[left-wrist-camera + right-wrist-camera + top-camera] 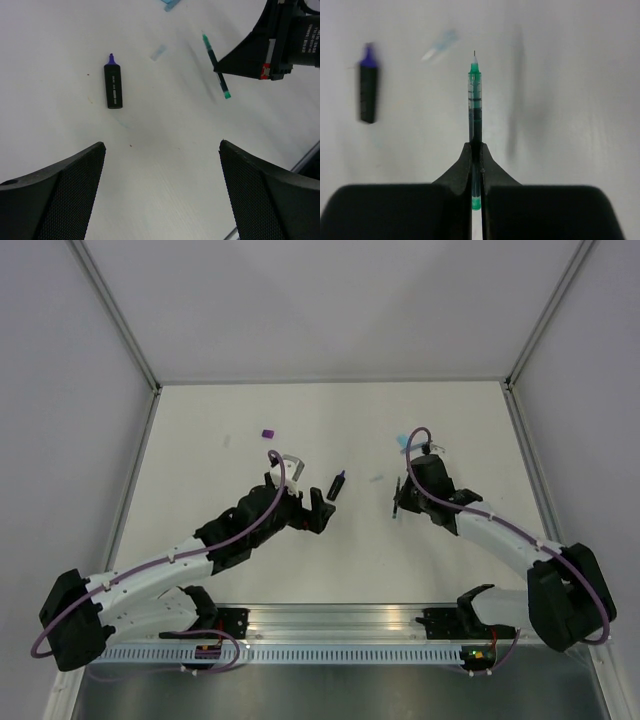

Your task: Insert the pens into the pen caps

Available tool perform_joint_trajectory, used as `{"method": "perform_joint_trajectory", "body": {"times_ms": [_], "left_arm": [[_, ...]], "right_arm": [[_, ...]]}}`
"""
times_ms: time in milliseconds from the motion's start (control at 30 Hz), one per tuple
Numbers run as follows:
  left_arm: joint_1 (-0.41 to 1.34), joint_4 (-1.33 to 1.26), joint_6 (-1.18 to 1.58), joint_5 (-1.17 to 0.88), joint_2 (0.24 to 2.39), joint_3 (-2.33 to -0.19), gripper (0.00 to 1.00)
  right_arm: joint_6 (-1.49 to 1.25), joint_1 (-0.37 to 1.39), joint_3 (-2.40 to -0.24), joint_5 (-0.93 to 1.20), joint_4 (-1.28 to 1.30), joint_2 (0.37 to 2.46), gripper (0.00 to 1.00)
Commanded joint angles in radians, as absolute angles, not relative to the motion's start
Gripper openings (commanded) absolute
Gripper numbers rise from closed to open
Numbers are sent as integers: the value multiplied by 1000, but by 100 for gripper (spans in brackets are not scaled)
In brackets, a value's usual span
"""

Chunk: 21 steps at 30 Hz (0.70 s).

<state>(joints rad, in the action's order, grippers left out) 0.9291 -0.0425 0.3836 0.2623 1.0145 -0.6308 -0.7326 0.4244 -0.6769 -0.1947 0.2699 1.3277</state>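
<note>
Top external view: on the left side of the white table (200, 470) lies a tiny purple cap (267, 434). It sits all alone, well away from the pens. Lower and to the right of it is the left gripper (318, 510). Its jaws stand wide apart and hold nothing.

Just right of that gripper, near the middle of the frame, lies the stubby black marker (337, 485). It is flat on the table. Its purple tip is bare and points to the top of the frame. Nothing touches it.

Farther right is a small light-blue cap (377, 478), lying by itself. Next comes the right gripper (403, 498). Its fingers are squeezed tight on the thin dark pen (475, 95).

In the right wrist view the pen sticks straight up out of the pinched fingers, with its green end and fine point at the top. Its shadow falls off to the right, so the pen is up off the table.

Above the right gripper, in the top view, a light-blue highlighter (403, 443) peeks out beside the arm.
</note>
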Motion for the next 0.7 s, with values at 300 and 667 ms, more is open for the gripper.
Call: {"method": "perform_joint_trajectory", "body": {"times_ms": [300,667], "left_arm": [[647,-267,623,-357,996,-548,89],[647,-353,630,-347,925,-485,75]], "right_arm": [[-482,750,-557,233,-299,1019,0],[-506,818,-523,264,-400,1019,0]]}}
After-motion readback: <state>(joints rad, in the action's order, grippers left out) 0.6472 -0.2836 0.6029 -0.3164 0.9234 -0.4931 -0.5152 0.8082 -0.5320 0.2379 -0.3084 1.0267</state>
